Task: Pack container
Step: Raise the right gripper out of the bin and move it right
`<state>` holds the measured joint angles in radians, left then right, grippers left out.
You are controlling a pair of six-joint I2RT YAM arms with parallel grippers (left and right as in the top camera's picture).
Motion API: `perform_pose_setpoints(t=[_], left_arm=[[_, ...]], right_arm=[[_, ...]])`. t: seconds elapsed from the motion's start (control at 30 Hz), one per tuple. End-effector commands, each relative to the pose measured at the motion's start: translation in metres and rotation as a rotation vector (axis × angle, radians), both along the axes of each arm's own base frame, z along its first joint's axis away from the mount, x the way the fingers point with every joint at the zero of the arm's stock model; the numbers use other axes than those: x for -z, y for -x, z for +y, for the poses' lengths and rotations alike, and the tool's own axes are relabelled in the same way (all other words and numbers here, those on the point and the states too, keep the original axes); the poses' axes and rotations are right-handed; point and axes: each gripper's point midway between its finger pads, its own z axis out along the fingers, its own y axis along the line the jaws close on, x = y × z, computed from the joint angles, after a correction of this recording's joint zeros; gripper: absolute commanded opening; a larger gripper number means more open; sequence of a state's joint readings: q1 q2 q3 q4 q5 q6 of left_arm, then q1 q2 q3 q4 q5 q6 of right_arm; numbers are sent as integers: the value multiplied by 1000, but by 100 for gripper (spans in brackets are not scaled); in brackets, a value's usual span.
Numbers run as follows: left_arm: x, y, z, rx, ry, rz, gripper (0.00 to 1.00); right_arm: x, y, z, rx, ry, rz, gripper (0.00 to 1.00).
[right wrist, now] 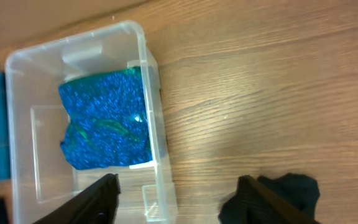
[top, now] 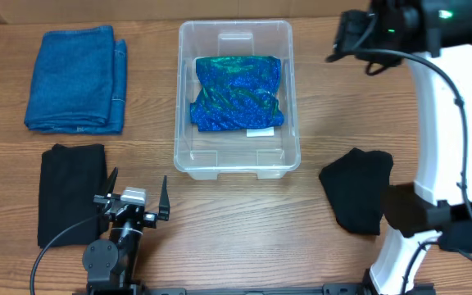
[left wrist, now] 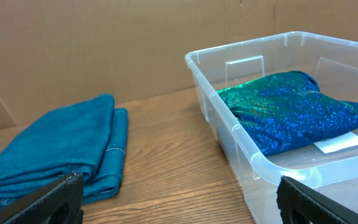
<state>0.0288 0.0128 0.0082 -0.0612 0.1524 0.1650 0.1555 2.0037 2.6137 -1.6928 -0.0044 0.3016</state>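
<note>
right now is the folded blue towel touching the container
Apart. The overhead view shows a strip of bare table between the folded blue towel and the container.

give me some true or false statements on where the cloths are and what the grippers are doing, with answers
1. The container holds a shiny blue-green cloth. True.
2. The folded blue towel lies inside the container. False: the towel lies on the table, left of the container.
3. The left gripper and right gripper are both open and empty. True.
4. Only one black cloth is out. False: a folded black cloth lies left of the container, a crumpled black cloth right of it.
</note>
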Motion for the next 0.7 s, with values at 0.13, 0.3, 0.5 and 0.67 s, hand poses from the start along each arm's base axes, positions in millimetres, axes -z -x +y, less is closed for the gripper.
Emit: perform_pose_setpoints(t=[0.13, 0.3, 0.5, 0.67], left_arm=[[0, 0, 2, -8, -14, -5, 100], [0, 0, 2, -8, -14, -5, 100], [0, 0, 2, -8, -14, -5, 100], [0, 0, 2, -8, -14, -5, 100]], right_arm=[[-16, 84, -57, 262, 67, 12, 87], [31, 143, -96, 564, 25, 159, 100], [98, 195, -103, 891, -136, 384, 100], [148, 226, -83, 1007, -221, 547, 100]])
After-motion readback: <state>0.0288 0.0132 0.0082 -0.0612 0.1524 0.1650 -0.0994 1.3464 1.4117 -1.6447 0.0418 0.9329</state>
